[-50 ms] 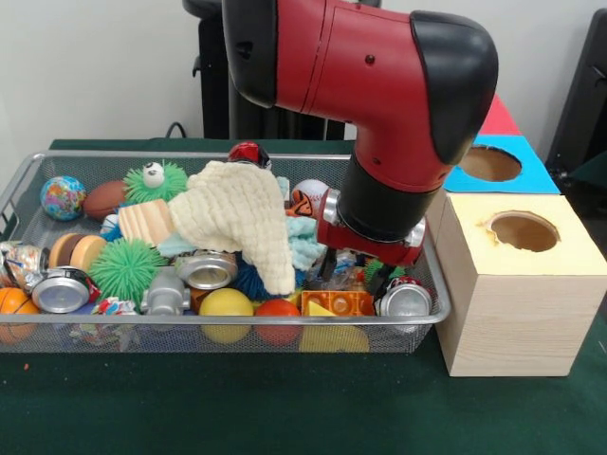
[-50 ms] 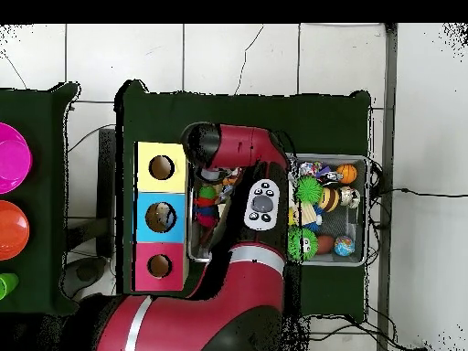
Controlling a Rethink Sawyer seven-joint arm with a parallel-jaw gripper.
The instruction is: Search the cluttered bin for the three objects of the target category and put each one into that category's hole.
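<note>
The red and black arm (image 1: 379, 114) is plunged right into the right end of the wire bin (image 1: 19, 185), and below its wrist the gripper shows among the clutter, so I can tell the jaws are open. A cream knitted cloth (image 1: 242, 223) lies draped over the pile, with soda cans (image 1: 207, 270), spiky green balls (image 1: 128, 268) and a yellow ball (image 1: 226, 305) around it. The wooden box just beside the bin has the yellow-topped hole (image 1: 524, 231) nearest, then the blue one (image 1: 490, 163).

We note a wire-mesh metal bin (image 1: 28, 171), a nubby cream cloth (image 1: 237, 218), shiny metal cans (image 1: 207, 270), a pale wooden box (image 1: 512, 313) and the arm's glossy plastic shell (image 1: 360, 57).
</note>
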